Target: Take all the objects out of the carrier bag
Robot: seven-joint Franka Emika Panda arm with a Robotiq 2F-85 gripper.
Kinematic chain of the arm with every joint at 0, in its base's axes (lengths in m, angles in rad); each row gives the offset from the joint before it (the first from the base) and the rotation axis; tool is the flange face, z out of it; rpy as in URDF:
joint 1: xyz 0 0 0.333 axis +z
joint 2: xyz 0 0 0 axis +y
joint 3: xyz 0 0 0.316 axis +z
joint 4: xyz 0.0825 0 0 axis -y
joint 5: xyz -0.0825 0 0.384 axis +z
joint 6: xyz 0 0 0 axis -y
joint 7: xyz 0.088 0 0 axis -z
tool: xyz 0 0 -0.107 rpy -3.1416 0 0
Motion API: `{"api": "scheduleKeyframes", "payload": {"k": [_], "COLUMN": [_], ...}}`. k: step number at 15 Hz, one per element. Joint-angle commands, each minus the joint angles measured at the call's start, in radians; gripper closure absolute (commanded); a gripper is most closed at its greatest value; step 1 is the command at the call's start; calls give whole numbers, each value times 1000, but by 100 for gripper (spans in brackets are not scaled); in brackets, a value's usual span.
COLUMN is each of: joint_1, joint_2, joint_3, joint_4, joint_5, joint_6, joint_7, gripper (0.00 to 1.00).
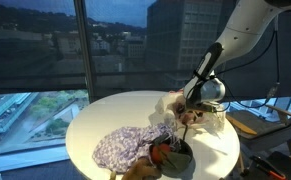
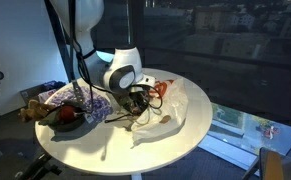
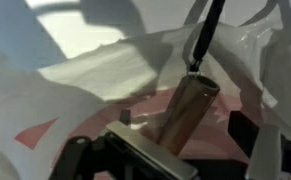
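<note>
one white carrier bag [image 2: 175,118] with red print is seen lying crumpled on the round white desk [image 2: 105,152], by the rim on the side facing the tall windows. the arm [image 1: 247,28] is bent down over the bag, and its jaws are lowered into the bag's open mouth, where the plastic is bunched up around them in both exterior views.

in the wrist view, folds of the bag [image 3: 95,70] fill most of the picture. a brown cylinder [image 3: 185,110] is shown inside the bag, standing tilted on the red-printed plastic, straight ahead of the dark, blurred jaws at the bottom edge. a thin black rod [image 3: 205,35] slants down from above and meets the cylinder's top end. the jaws stand fully open, and the cylinder is not held by them.

beside the bag, towards the middle of the desk, a floral cloth [image 1: 123,148] lies crumpled. a dark bowl [image 1: 173,158] with something red and brown in it is placed at the edge of the cloth. a brown soft thing [image 2: 30,110] lies at the desk's edge, well apart from the bag.
</note>
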Motion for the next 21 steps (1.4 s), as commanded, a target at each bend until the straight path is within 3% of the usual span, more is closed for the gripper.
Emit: {"api": "scheduleKeyframes", "payload": {"k": [1, 9, 11, 15, 17, 20, 21], "joint_1": [40, 104, 148, 254, 372, 601, 639], "joint_2": [34, -17, -37, -103, -150, -217, -264], "joint_3": [-38, -60, -91, -166, -271, -486, -511], "joint_4": [24, -30, -48, -97, -140, -208, -239], "joint_5": [11, 1, -8, -23, -67, -203, -251], "joint_6": [34, 72, 86, 81, 16, -106, -142], "joint_7": [9, -8, -5, -8, 3, 47, 31], "gripper": [26, 88, 83, 83, 83, 83, 83]}}
